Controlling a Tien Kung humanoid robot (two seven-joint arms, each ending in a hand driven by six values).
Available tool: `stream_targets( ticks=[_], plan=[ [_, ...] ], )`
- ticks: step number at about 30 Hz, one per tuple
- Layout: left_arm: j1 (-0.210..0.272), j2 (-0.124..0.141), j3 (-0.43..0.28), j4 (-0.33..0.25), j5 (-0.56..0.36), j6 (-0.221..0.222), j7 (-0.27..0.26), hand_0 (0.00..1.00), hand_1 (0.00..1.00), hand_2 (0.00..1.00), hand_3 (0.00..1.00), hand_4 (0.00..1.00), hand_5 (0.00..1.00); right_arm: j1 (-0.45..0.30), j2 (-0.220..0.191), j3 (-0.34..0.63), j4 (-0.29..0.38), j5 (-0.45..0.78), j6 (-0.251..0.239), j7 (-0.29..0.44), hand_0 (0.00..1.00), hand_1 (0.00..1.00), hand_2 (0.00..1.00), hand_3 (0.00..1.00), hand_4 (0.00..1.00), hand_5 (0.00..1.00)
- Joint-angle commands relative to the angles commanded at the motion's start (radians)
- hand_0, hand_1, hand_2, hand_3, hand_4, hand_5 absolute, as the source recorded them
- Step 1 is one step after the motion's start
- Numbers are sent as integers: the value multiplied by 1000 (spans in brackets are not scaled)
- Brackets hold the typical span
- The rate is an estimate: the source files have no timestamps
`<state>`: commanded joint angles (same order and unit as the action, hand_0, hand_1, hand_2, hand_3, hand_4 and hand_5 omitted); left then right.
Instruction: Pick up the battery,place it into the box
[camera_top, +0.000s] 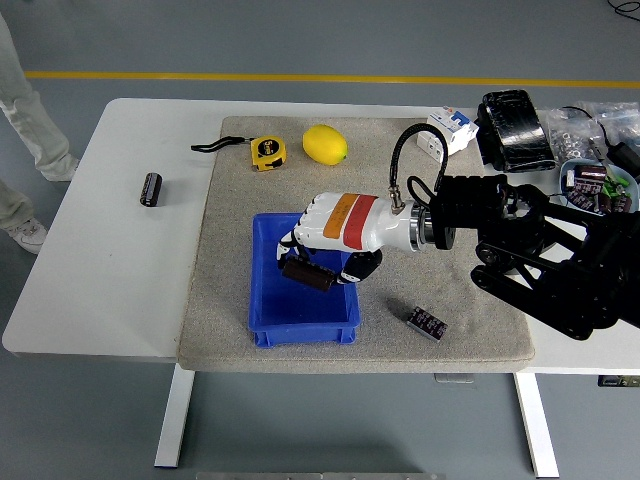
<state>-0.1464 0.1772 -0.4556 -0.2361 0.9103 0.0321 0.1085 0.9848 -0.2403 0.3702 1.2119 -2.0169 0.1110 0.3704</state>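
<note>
Right hand (322, 243): we see it over the box, fingers curled around a dark cylinder, the battery (307, 273).
Battery: held in the right hand, lying roughly level, above the inside of the box; we can't tell if it touches the floor of the box.
Box (262, 308): blue, open top, sits on the mat's near-middle part; nothing else clearly visible inside.
Right arm (540, 250): black, comes in from the right edge, reaches left across the mat to the box.
Left hand: we don't see it anywhere.
Mat (400, 340): grey, covers the table's middle.
Chip (427, 322): small dark board with purple marks, flat on the mat, right of the box, below the forearm.
Lemon (324, 144): yellow, on the mat's far side.
Tape (266, 152): yellow measuring tape with a black strap, just left of the lemon.
Second battery (150, 189): dark cylinder on the bare table (120, 280), left of the mat, well apart from the box.
Breaker (449, 130): white, at the mat's far right corner.
Black pack (515, 130): right of the breaker.
Person: only pale trouser legs and a shoe (28, 234) at the left edge.
</note>
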Motion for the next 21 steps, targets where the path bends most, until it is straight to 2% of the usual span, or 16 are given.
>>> stream_targets(
  ticks=[1,6,7,16,21],
  plan=[
    [0,0,-1,0,1,0,0,764,722,730,570,616,526,1,1,-1,-1,-3,3,-2,597,635,746,839,887,180],
    [1,0,-2,0,4,1,-1,764,722,730,570,616,526,7,5,5,-16,-14,7,-7,597,635,746,839,887,180],
    [1,0,-3,0,5,1,-1,765,722,730,570,615,524,8,4,7,-19,-15,9,-8,652,695,827,912,897,178],
    [0,-1,-3,-1,7,-2,2,765,722,729,569,616,526,5,-10,25,-33,-31,28,-13,687,720,857,934,906,182],
    [2,-3,-1,1,3,1,-2,763,721,727,569,616,526,-17,-71,78,-17,-42,47,-12,684,716,839,912,915,196]
  ],
)
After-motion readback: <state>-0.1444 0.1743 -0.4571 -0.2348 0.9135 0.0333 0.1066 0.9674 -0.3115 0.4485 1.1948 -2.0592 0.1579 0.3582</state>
